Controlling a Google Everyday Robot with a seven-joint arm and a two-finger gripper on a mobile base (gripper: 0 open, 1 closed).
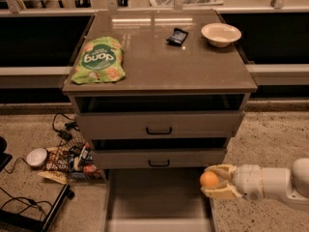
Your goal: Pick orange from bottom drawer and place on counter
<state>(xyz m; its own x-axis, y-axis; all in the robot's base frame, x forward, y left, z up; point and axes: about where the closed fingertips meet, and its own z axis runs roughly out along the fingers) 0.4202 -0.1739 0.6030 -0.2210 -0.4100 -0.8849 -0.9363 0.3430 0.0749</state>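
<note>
The orange point(209, 179) is held between the pale fingers of my gripper point(214, 181), which reaches in from the right on a white arm. It hangs above the right edge of the open bottom drawer point(157, 197), below the two upper drawers. The drawer's flat floor shows nothing on it. The glossy grey-brown counter point(159, 57) lies well above the gripper.
On the counter lie a green snack bag point(98, 60), a small dark packet point(177, 36) and a white bowl point(220, 34). On the floor to the left are cables, a wire basket of clutter point(70, 157) and a white round object point(36, 156).
</note>
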